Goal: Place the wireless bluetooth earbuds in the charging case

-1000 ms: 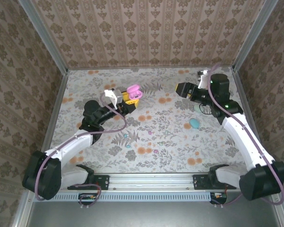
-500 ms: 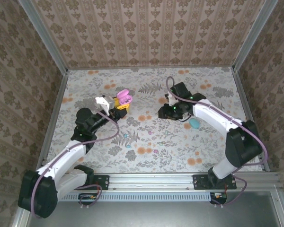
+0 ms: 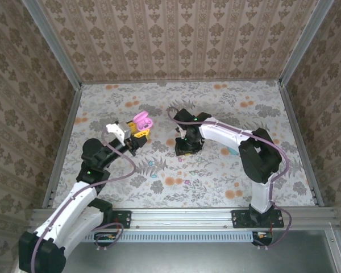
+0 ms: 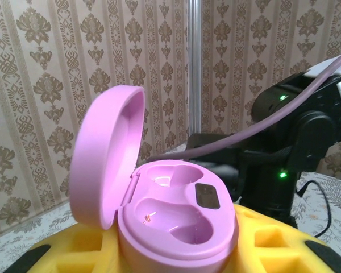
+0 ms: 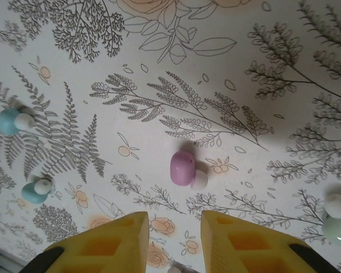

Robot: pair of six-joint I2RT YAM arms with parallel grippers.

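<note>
- At 9 o'clock of the right arm, left tool (image 3: pixel 137 131) is clamped on the pink charging case (image 4: pixel 179 222). Lid (image 4: pixel 105 153) is up. Same grip as a second ago, but the case has been carried back toward 8 o'clock.
- Right tool (image 5: pixel 174 223) swung from the 2 o'clock corner of the counter (image 3: pixel 216 185) to its centre within the last second. Its fingers closed from wide to a small gap. It now hangs over the loose buds, jaws apart, nothing between them, not gripping.
- Meaning: the case is presented and open, and the right arm looks lined up for a pick. Pink earbud (image 5: pixel 184 168) lies on the counter just at 12 o'clock of the finger gap, apart from both fingers. No bud seated yet, so the task is at its start.
- Counts on the counter, right wrist view, left to right:
- Blue earbuds (image 5: pixel 11 120): 2, at 9 and 8 o'clock of the central pink one.
- Pink earbuds: 2, one at centre, one cut by the bottom edge between the fingers.
- Mint earbud (image 5: pixel 336 222): 1, at 4 o'clock, partly cut by the frame edge.
- Total: 5 buds.
- Cases counted: 1. Wells (image 4: pixel 184 219) in it: 2, both empty.
</note>
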